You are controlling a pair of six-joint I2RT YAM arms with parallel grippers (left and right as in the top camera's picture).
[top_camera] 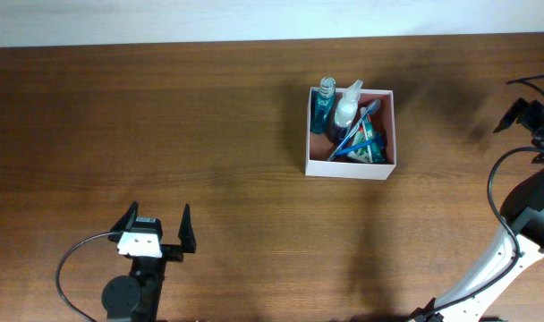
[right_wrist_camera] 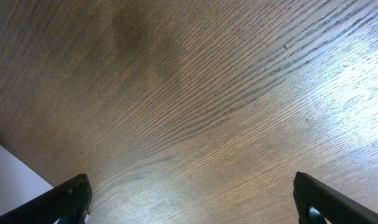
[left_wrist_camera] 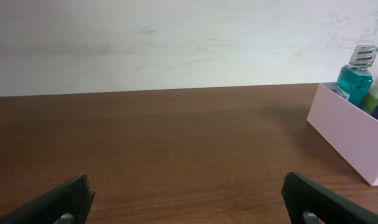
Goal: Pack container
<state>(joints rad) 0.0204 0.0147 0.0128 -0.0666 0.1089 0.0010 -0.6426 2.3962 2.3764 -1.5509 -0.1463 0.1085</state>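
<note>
The container [top_camera: 318,167], a square white-walled box with a pinkish-brown inside, stands right of the table's middle. It holds a blue-green bottle [top_camera: 325,105], a white spray bottle [top_camera: 346,111], toothbrushes [top_camera: 352,137] and a green packet [top_camera: 370,149]. In the left wrist view its wall [left_wrist_camera: 347,134] and the blue-green bottle [left_wrist_camera: 355,76] show at the right. My left gripper [top_camera: 157,224] is open and empty at the front left, far from the container. My right gripper [top_camera: 533,103] is open and empty at the far right edge; its view shows only bare wood between the fingers [right_wrist_camera: 192,202].
The brown wooden table [top_camera: 165,125] ends at a white wall along the back [left_wrist_camera: 176,43]. Black cables run from both arms, at the front left [top_camera: 71,268] and at the right [top_camera: 496,192].
</note>
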